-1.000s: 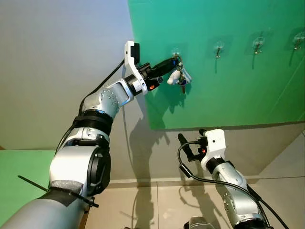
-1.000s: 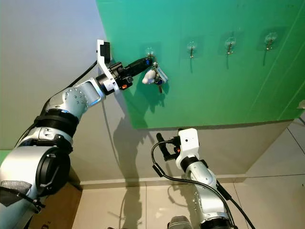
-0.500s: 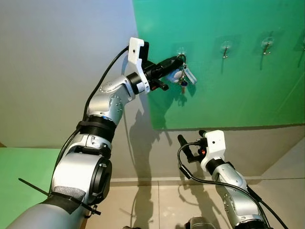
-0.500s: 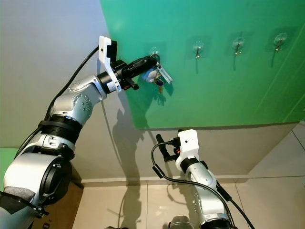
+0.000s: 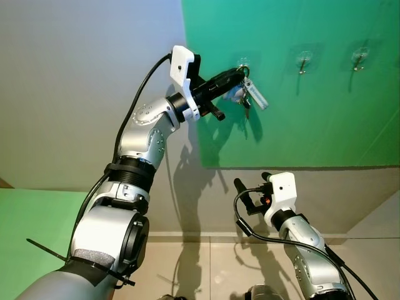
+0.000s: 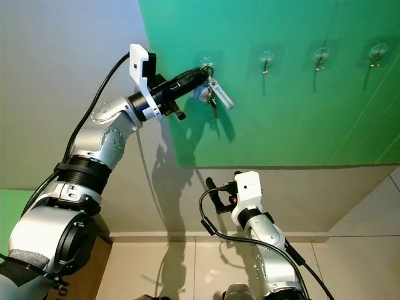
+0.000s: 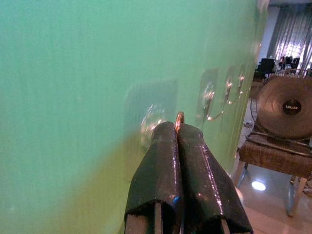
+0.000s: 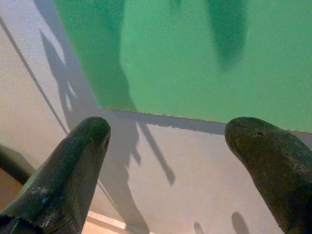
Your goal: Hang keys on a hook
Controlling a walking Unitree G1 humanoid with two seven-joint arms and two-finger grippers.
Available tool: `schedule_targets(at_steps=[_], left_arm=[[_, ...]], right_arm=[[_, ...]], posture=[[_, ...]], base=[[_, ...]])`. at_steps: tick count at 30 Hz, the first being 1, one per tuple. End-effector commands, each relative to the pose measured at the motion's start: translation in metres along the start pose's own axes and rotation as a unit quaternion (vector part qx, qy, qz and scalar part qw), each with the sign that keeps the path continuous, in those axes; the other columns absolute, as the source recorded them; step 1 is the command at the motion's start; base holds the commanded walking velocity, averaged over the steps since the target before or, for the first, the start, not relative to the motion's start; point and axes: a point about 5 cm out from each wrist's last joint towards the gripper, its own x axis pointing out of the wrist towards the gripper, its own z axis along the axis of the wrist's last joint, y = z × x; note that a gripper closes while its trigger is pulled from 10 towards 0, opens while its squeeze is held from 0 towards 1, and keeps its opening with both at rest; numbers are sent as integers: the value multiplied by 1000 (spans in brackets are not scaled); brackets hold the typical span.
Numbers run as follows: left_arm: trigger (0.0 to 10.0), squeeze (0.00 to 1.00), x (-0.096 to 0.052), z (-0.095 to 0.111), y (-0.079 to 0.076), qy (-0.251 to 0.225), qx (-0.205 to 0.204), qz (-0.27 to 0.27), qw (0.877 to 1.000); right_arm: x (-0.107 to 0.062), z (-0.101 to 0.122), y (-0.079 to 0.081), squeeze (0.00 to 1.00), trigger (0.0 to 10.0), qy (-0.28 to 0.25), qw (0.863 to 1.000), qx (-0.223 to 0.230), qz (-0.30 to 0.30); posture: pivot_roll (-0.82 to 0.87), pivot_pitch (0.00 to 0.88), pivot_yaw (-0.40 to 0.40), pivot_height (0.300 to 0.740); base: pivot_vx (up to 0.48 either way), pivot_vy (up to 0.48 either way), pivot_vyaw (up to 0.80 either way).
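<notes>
Left eye view: you had the left gripper (image 5: 240, 72) raised to the green panel (image 5: 312, 125), its fingers pressed together on the ring of the keys (image 5: 249, 95), right at the leftmost hook (image 5: 243, 62); the bunch dangled just below the fingertips with a pale tag sticking out to the side, and I couldn't tell whether the ring was already over the hook. Two more hooks (image 5: 304, 61) sat further along the panel to the right, bare. Your right gripper (image 5: 250, 185) hung low in front of the grey wall (image 5: 75, 94), fingers spread, holding nothing. Right eye view: same scene, left gripper (image 6: 204, 72) at the first hook (image 6: 207, 62), keys (image 6: 215, 95) hanging under it, right gripper (image 6: 221, 186) low and parted, tiled floor (image 6: 187, 269) below. Left wrist view: your two black fingers (image 7: 165, 165) were shut tight, with a bit of coppery metal ring (image 7: 179, 118) poking out at the tips, close to the clear hook (image 7: 151, 119) on the panel; a fan (image 7: 287, 105) stood on a stool in the background. Right wrist view: fingers (image 8: 73, 165) wide apart, facing the panel's lower edge and the wall.
</notes>
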Motion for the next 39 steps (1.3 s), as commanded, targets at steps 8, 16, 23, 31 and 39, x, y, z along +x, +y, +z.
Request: schedule_targets(at_steps=[8,16,23,31,39], left_arm=[[0,0,-2,10,4,-24,3,10,1000],[0,0,-4,2,0,-7,-68,-20,997],[0,0,-9,-19,-15,50,-91,-77,992],[0,0,-14,-35,-34,80,-123,-125,981],[0,0,-7,-20,-27,64,-105,-104,987]], right_arm=[[1,3,4,0,10000,-3,1000,-3,9],[1,2,4,0,10000,-1,1000,-3,10],[0,2,5,0,10000,1,1000,-3,12],[0,0,5,0,10000,4,1000,-3,14],[0,0,6,0,10000,3,1000,-2,15]], posture=[[-311,0,143,740],[-311,0,143,740],[-311,0,145,740],[-310,2,144,740],[-314,2,145,740]], base=[[0,0,0],[0,0,0],[0,0,0],[0,0,0],[0,0,0]])
